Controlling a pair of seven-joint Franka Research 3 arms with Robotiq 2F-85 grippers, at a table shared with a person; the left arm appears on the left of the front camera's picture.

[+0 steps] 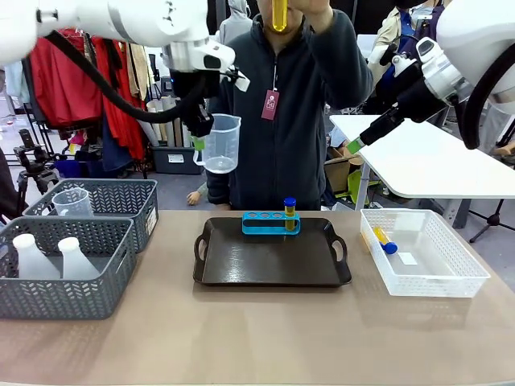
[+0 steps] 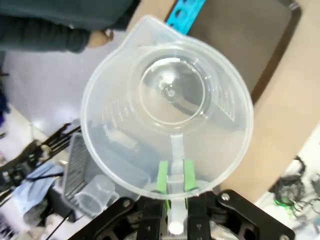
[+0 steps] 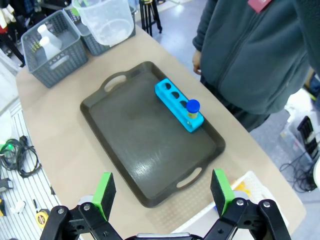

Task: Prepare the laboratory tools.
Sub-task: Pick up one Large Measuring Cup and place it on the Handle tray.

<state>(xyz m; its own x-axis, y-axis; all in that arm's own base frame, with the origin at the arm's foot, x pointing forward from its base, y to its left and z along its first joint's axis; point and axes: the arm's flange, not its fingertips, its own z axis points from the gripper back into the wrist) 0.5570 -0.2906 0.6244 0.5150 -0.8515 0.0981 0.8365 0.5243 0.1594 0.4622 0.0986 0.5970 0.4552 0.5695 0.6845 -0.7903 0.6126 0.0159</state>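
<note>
1. Site: a tan table (image 1: 241, 338) in a cluttered workroom, with a person at the far side.
2. The beaker (image 1: 220, 145) hangs aloft near the table's far edge, left of the tray (image 1: 241, 269). The left gripper (image 1: 198, 137) is clamped on its thin handle. It looks empty.
3. Hazard A: the grip is on the handle alone and the body hangs off to 1 side. In my judgement a quick swing or a tilted set-down could twist the beaker in the pads, or drop it.
4. Hazard B: any path down to the tray passes near the rack (image 1: 261, 223) and the 1 tube (image 1: 290, 211) upright in its end hole. A clipped rack could shift and topple that tube.
5. Other tubes: 1 tube (image 1: 384, 241) lies in the white basket (image 1: 451, 288) at the right, and 1 tube (image 1: 279, 16) is held high in the person's hand (image 1: 314, 10).
6. The right gripper (image 1: 354, 146) is raised at the right, jaws spread wide and empty.
7. Hazard C: should a handover follow, both arms and the hand would converge over the tray. Contact or a fumbled tube is the likely fault.
8. 2 flasks (image 1: 32, 259) stand in the front grey basket (image 1: 72, 297), and a second beaker (image 1: 72, 201) sits in the rear one. All are well apart from the arms, so the risk is low.
</note>
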